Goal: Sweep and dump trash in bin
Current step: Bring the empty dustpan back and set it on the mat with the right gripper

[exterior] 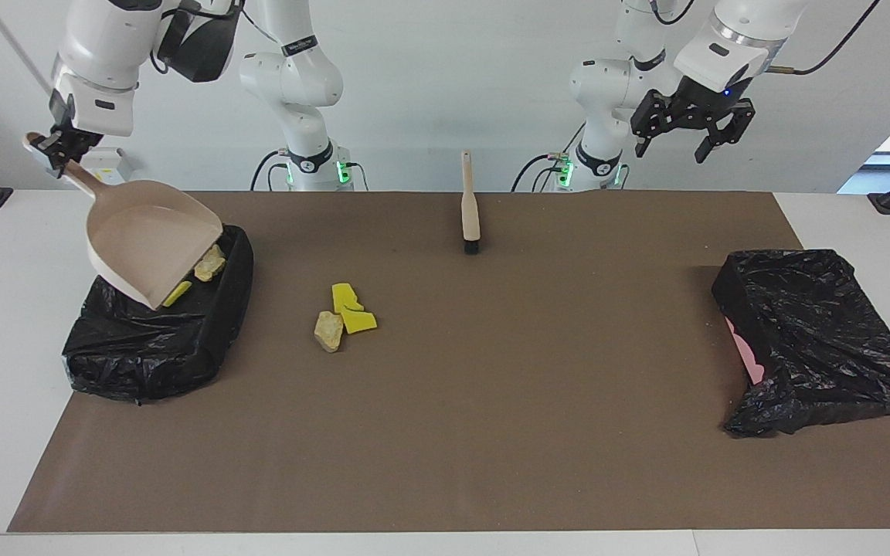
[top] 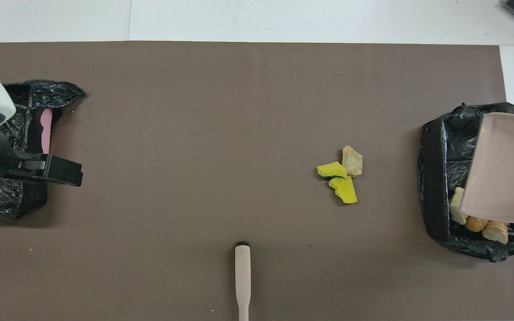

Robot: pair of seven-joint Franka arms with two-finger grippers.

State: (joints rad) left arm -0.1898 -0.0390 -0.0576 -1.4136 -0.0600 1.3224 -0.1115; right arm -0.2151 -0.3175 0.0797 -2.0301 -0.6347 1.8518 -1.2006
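My right gripper [exterior: 59,147] is shut on the handle of a beige dustpan [exterior: 151,243], which it holds tilted mouth-down over a black-bagged bin [exterior: 151,355] at the right arm's end. The dustpan also shows in the overhead view [top: 504,167], over that bin [top: 435,178]. In the bin lie a yellow scrap [exterior: 177,293] and tan lumps [top: 475,223]. On the mat beside the bin lie two yellow sponge chunks [exterior: 344,297] [top: 344,189] and one tan lump [exterior: 328,330] [top: 352,161]. My left gripper [exterior: 673,147] is open, empty and raised.
A wooden-handled brush [exterior: 470,208] [top: 242,276] lies on the brown mat near the robots, bristles pointing away from them. A second black-bagged bin [exterior: 816,340] [top: 29,111] with something pink inside [top: 46,129] stands at the left arm's end, under my left gripper [top: 56,171].
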